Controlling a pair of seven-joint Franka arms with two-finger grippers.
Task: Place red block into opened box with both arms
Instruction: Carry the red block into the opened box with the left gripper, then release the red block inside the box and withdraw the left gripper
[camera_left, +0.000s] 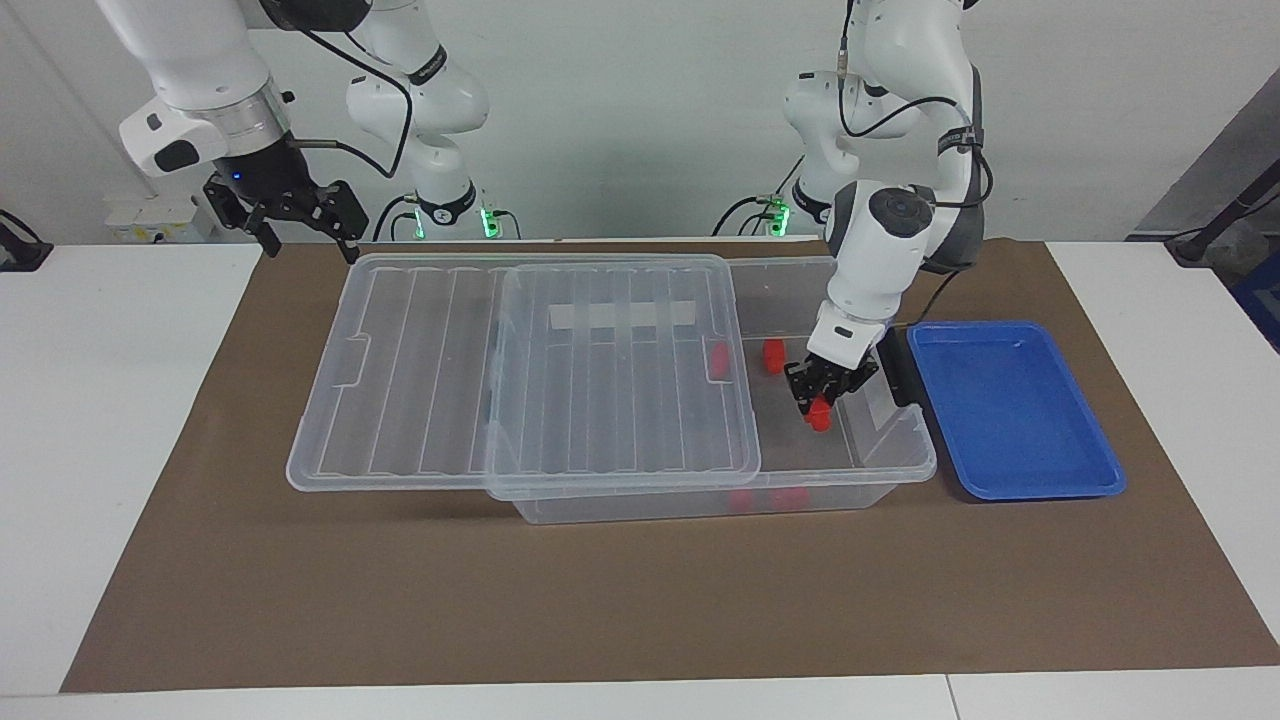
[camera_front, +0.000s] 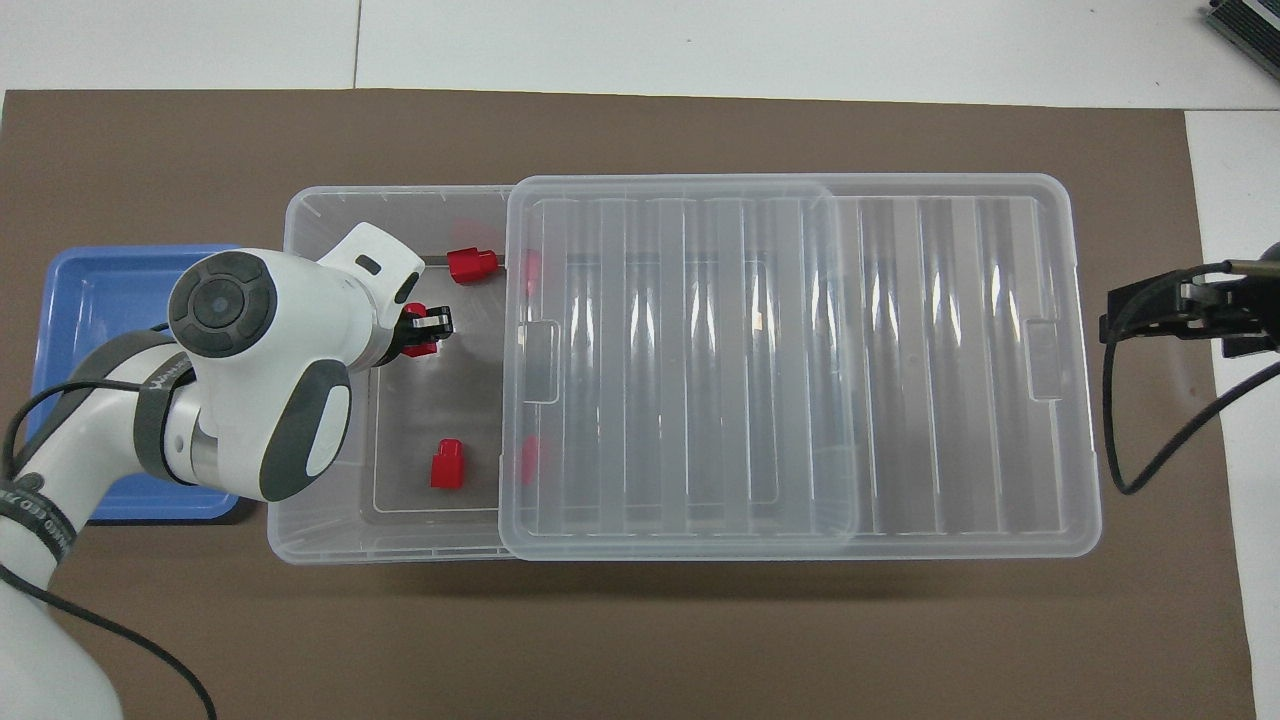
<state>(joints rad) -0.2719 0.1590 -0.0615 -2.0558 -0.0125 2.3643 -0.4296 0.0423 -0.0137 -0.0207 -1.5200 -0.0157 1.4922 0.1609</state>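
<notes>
The box (camera_left: 880, 470) is sitting on the mat (camera_left: 640, 600) on the bench (camera_left: 120, 400), its lid (camera_left: 520, 380) lying slid toward the right arm's end. The tray (camera_left: 1010, 410) is lying just beside the box at the left arm's end. Blocks (camera_front: 446, 464) are lying in the box.

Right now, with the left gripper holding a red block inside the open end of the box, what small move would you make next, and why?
Probably open the left gripper to release the red block: it hangs low inside the box, clear of the slid-aside lid, over bare floor between the other red blocks. The right gripper waits open.
</notes>
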